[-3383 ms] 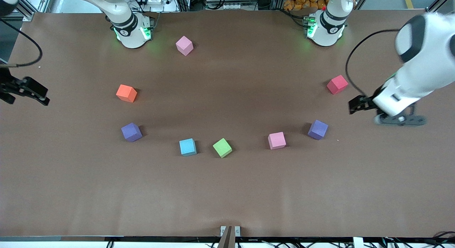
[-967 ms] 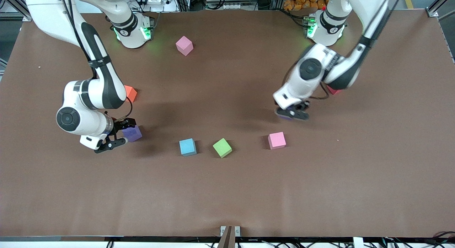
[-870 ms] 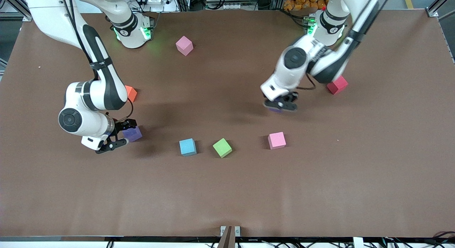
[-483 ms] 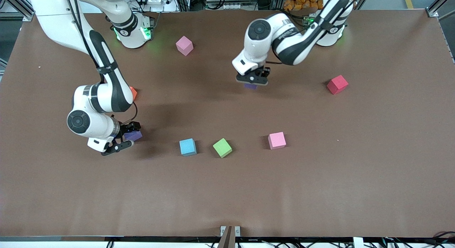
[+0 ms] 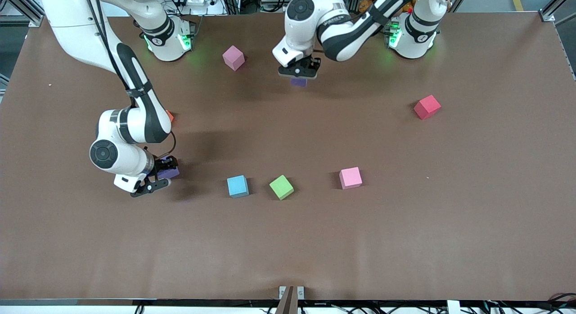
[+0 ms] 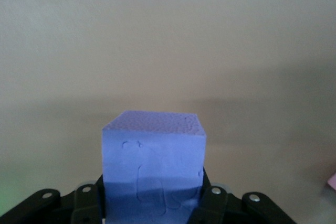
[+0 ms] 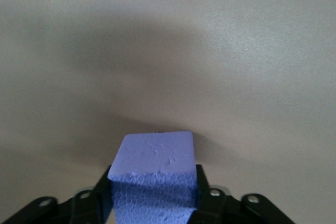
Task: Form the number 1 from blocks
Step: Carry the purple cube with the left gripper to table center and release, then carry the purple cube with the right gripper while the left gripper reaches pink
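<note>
Here we found both arms at the pick-and-carry step: the left gripper (image 5: 299, 74) pinched one purple block (image 5: 299, 82) in its jaws above the worktop (image 5: 288, 242) beside the light pink block (image 5: 233, 57), the right gripper (image 5: 157, 172) was still closing on the other purple block (image 5: 168, 172) low beside the light blue block (image 5: 237, 186), and each next called for a set-down in one straight column.

Left pincer (image 5: 299, 74) raised, clamped on a purple block (image 5: 299, 82); right pincer (image 5: 158, 173) low, still closing on another purple block (image 5: 168, 172).

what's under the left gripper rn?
A purple block, clamped in the left gripper, hangs over bare table near the pink block. Its upper half is hidden by the fingers.
</note>
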Robot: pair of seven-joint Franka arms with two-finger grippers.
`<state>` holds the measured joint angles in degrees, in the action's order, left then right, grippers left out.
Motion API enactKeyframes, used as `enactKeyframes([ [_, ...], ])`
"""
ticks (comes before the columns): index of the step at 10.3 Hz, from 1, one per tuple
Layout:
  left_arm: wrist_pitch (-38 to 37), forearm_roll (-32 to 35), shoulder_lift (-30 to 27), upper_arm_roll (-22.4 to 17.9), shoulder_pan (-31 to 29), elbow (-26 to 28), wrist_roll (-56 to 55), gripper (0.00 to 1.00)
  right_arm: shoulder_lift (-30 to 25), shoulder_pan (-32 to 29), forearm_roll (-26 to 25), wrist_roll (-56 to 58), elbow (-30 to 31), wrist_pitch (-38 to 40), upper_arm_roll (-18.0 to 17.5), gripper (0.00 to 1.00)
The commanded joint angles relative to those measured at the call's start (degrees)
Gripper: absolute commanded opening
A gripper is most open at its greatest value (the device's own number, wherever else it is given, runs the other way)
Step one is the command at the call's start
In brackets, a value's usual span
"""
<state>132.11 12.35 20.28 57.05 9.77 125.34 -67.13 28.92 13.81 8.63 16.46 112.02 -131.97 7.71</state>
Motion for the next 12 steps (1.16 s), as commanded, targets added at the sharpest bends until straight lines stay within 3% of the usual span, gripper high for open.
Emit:
enactKeyframes([
  [1, 1.0, 3.7, 2.6, 0.3, 2.6, -0.8, -5.4, 0.00, -0.5, -0.4, 5.3, 1.2, 2.9, -2.5, -0.1, 0.47],
  [6, 6.0, 14.6, 10.8, -1.8, 9.7, -1.2, -21.3, 0.00, -7.2, 0.4, 5.6, -0.9, 2.6, 0.1, 0.9, 0.48],
  [9, 6.0, 16.2, 14.1, -2.1, 10.7, -2.1, -25.5, 0.00, -11.1, 6.9, 5.6, -7.2, 2.8, 2.2, 6.1, 0.49],
  [12, 6.0, 16.5, 15.5, -2.1, 11.2, -2.2, -25.7, 0.00, -12.6, 10.1, 5.6, -15.4, 3.5, 2.3, 6.5, 0.49],
])
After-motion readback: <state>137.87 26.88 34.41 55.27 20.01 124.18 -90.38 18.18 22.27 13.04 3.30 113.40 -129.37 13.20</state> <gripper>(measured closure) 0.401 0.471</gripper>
